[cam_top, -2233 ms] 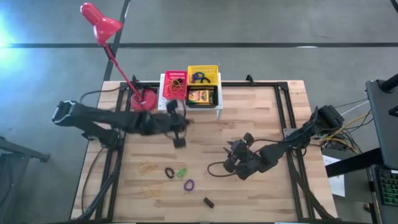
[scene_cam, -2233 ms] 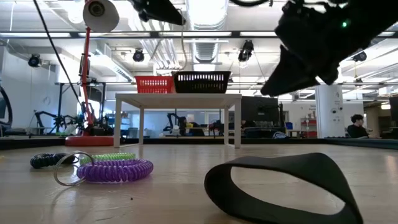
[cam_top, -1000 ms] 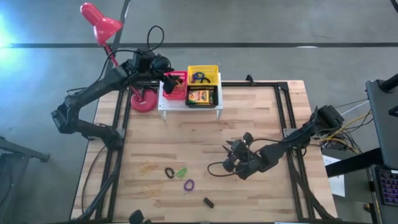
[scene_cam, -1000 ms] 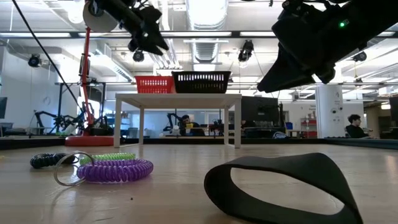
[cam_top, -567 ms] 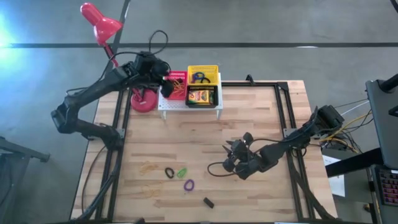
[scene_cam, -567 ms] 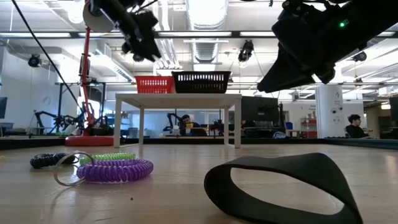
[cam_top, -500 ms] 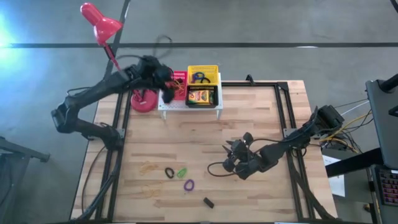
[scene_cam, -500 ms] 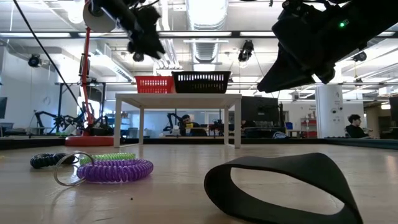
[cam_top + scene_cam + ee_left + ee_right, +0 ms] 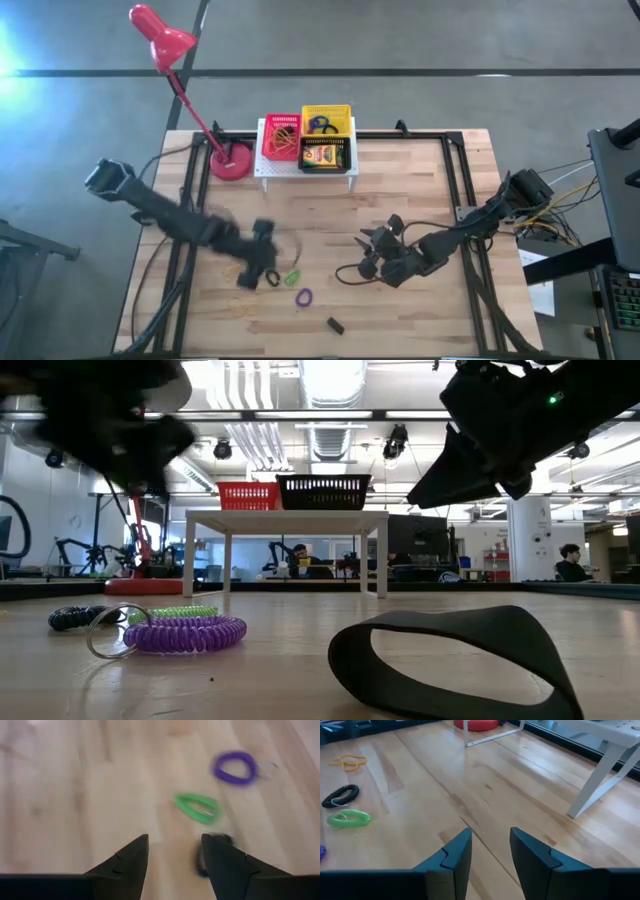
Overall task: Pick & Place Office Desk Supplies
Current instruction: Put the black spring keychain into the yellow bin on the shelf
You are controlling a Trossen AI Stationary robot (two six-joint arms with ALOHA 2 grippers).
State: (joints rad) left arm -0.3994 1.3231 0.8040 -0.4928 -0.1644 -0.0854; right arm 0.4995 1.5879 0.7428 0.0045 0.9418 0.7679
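Observation:
Three elastic loops lie on the wooden table near its front: black (image 9: 272,279), green (image 9: 292,277) and purple (image 9: 303,297). My left gripper (image 9: 256,268) hovers open just beside them. In its wrist view the green loop (image 9: 196,806) and the purple loop (image 9: 235,767) lie ahead, and the black loop (image 9: 209,856) is partly behind one finger. My right gripper (image 9: 375,256) stands open and empty (image 9: 490,850) right of centre, well behind a wide black band (image 9: 450,660). The black band lies near the front edge.
A white rack (image 9: 305,166) at the far edge carries a red basket (image 9: 281,137), a yellow basket (image 9: 326,122) and a crayon box (image 9: 323,156). The red lamp's base (image 9: 232,160) stands left of it. Tan rubber bands (image 9: 237,268) lie left of the loops.
My left gripper has swung fast from above the red basket on the rack toward the table's near edge and down, and now hangs low over the loops. The loops and the right arm have stayed in place.

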